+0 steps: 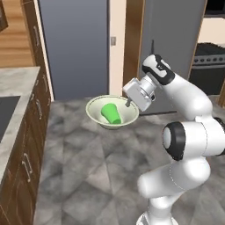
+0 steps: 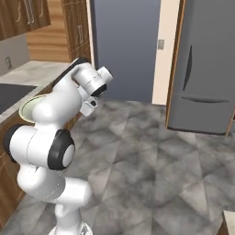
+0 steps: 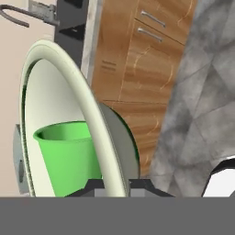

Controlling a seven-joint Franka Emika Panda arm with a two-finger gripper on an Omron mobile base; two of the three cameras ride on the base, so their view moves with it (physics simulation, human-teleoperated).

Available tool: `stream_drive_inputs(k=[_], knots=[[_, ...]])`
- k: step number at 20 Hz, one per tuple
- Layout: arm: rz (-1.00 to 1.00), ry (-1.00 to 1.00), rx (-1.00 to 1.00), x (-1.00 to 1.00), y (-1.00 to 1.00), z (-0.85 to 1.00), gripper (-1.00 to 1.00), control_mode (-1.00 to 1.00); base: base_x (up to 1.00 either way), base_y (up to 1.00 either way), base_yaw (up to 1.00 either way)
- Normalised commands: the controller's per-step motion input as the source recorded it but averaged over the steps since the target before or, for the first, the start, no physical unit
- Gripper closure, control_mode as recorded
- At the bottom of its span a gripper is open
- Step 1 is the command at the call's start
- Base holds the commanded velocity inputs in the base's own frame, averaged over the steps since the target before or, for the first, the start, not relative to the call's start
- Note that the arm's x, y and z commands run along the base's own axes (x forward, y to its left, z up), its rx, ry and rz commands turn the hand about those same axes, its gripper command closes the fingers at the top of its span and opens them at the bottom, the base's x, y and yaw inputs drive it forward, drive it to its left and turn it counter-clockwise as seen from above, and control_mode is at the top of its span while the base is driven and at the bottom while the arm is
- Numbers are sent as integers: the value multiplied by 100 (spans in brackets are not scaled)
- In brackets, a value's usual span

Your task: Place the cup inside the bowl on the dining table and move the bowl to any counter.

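The cream-white bowl hangs in the air above the grey floor, tilted, with the green cup lying inside it. My gripper is shut on the bowl's right rim. In the hand view the bowl's rim runs between my fingertips and the cup rests in the bowl's hollow; my gripper pinches the rim at the bottom. The counter lies to the left of the bowl, apart from it. In the right base view the bowl's edge peeks out behind my arm, close to the counter.
A black sink is set into the counter, over brown cabinets with bar handles. A grey fridge stands at the right. A dark door is straight ahead. Grey tiled floor lies below the bowl.
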Motion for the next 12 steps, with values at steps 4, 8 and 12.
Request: stream_drive_inputs(k=[4, 8, 12], knots=[[0, 0, 0, 0, 0, 0, 100, 100, 100, 23, 0], [0, 0, 0, 0, 0, 0, 100, 100, 100, 27, 0], [0, 0, 0, 0, 0, 0, 100, 100, 100, 30, 0]])
